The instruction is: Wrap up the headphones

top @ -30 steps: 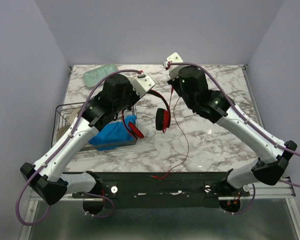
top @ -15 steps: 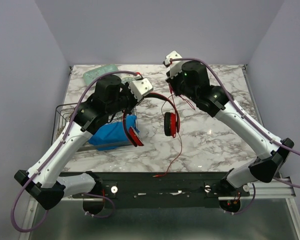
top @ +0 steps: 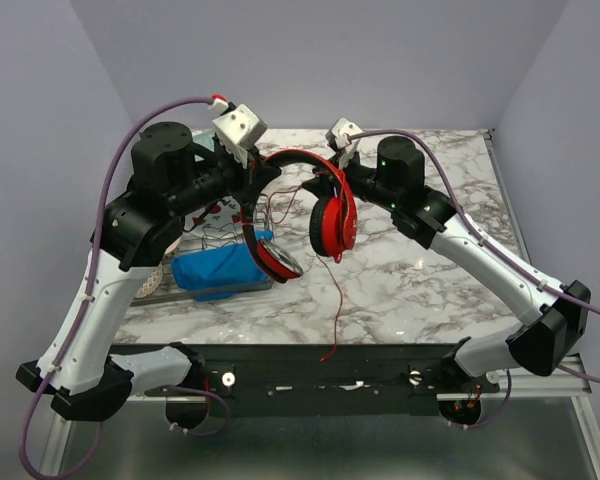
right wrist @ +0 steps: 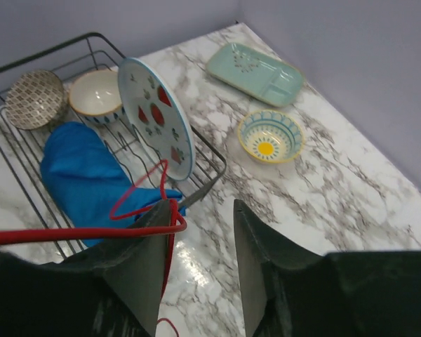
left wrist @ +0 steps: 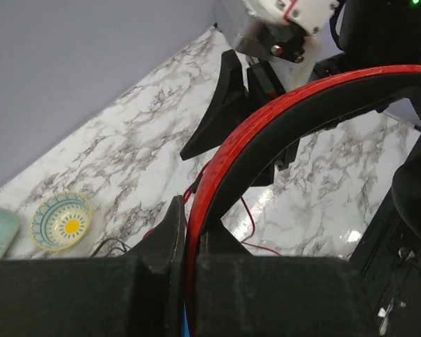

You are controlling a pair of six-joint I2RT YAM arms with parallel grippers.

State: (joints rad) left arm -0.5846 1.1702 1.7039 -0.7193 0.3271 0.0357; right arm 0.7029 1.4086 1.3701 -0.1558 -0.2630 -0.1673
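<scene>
Red headphones [top: 300, 158] pinched by headband in left gripper [top: 264, 172], cups [top: 333, 226] hanging at 4 o'clock; right gripper [right wrist: 200, 210] spread, cable [right wrist: 91, 231] at its 9 o'clock.

Robot lab: marble table [top: 430, 280] inside plain walls [top: 310, 60]

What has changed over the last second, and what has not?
The left arm rose, lifting the headphones higher and farther back; the cable now hangs free. The right jaws now stand apart. The left jaws stayed clamped on the headband, and the blue cloth stayed put.
</scene>
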